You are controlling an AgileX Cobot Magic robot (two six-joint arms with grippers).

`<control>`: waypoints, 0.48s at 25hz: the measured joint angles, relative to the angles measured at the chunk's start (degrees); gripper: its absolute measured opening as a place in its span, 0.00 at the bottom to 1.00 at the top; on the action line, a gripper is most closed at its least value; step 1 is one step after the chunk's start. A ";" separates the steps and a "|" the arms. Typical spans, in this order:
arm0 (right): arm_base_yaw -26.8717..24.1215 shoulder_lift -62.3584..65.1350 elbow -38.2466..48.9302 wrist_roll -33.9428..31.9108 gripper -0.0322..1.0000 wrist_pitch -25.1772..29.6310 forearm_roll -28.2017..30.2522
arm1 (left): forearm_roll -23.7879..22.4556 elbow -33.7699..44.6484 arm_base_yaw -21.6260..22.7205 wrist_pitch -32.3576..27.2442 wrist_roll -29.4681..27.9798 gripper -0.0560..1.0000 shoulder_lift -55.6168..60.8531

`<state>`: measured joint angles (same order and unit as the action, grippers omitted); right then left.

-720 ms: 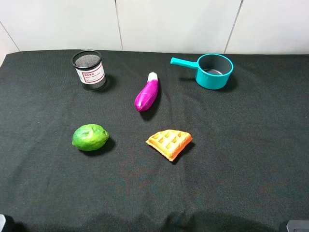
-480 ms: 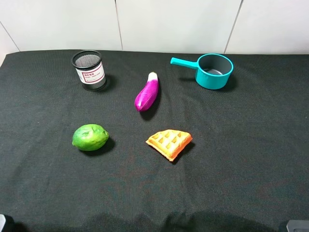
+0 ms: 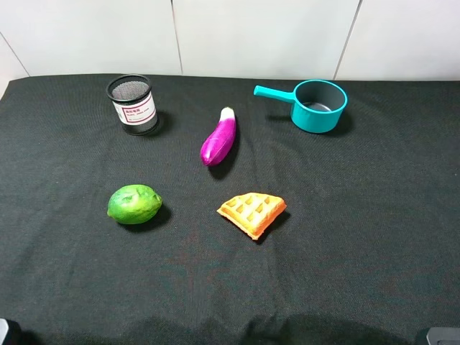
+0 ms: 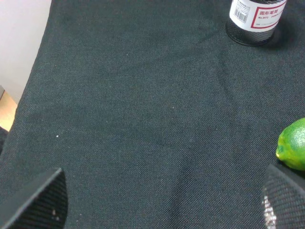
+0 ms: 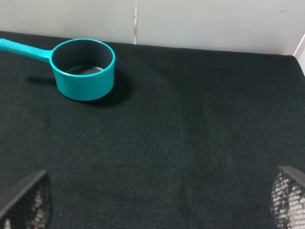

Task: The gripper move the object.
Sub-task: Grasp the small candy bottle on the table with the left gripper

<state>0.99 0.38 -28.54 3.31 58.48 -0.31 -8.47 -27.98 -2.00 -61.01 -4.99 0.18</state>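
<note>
The object, a small black wire-mesh cup (image 3: 133, 106) with a white label in red print, stands upright at the back left of the black cloth. The left wrist view shows its lower part (image 4: 255, 19) far ahead of my left gripper (image 4: 162, 200), whose two mesh-patterned fingertips (image 4: 40, 200) stand wide apart with only cloth between them. My right gripper (image 5: 157, 200) is open too, with nothing between its fingers. Both grippers hang back at the near edge, well away from the cup.
A green lime (image 3: 134, 204) lies in front of the cup, close to the left gripper's side (image 4: 293, 143). A purple eggplant (image 3: 219, 136) and an orange waffle piece (image 3: 251, 212) lie mid-table. A teal saucepan (image 3: 316, 105) sits at the back right (image 5: 83, 67).
</note>
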 joint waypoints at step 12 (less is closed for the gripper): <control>0.00 0.00 0.00 0.00 0.70 0.00 0.00 | 0.00 0.00 0.00 0.00 0.00 0.86 0.00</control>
<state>0.99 0.38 -28.54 3.31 58.48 -0.31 -8.47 -27.98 -2.00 -61.01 -4.99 0.18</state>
